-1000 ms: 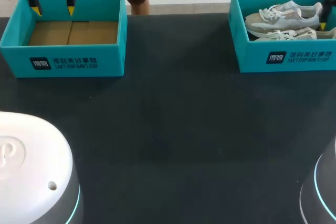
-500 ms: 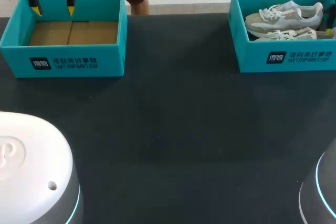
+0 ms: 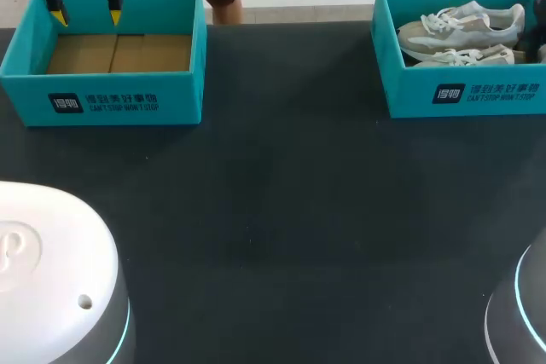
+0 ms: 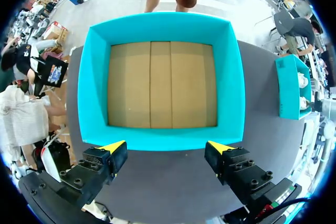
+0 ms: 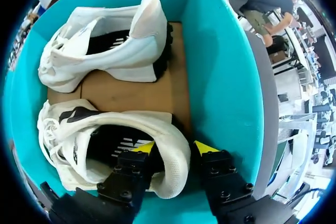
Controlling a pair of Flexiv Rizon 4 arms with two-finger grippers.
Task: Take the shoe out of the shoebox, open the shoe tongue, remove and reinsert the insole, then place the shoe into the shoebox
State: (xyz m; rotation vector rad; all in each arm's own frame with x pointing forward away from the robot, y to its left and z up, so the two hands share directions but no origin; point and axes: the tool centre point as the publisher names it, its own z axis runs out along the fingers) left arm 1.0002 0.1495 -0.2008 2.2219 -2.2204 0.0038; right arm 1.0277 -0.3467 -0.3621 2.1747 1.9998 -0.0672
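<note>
The right gripper [image 5: 175, 148] straddles the heel of the nearer shoe [image 5: 100, 129] in the shoebox [image 5: 220, 77], with one finger inside the collar and one outside. The fingers seem not to be pressing it. The second shoe [image 5: 105, 51] lies beyond, apart from the first.

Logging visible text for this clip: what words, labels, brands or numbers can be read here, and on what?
Left shoebox front wall: dark logo square, two lines of print beside it; not read off here.
Right shoebox front wall: same print; not read off.
Near shoe's insole: white marks, no legible word.
No numbers or signs.
</note>
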